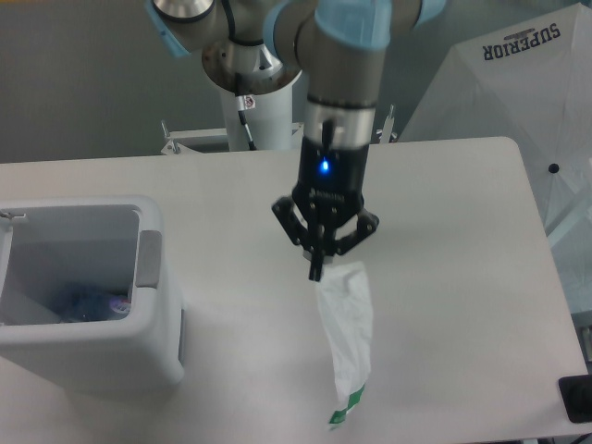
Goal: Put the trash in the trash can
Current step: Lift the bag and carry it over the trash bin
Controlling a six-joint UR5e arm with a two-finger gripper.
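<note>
The white table (444, 213) fills most of the view, its far right corner rounded. Above its middle the UR5e arm (347, 83) reaches down with its gripper clearly tilted, silver tube and pale blue joint caps at the top of the frame, a blue light glowing on the wrist.

At the table's left edge, toward the near side, sits the trash can (153, 305), a boxy white bin with thick walls and a grey patch on its right rim. Down inside it, toward the right part of the floor, lies the bottle (92, 303), seen only as a blurred clear shape with blue on it.

The plastic bag (347, 338) hangs lengthwise below the gripper (319, 268), translucent white and creased, its green printed edge at the bottom, close to the table's near edge; whether that end touches the surface cannot be told. The bag is well to the right of the bin.

The gripper's black fingers are drawn together, pinching the bag's top edge.
</note>
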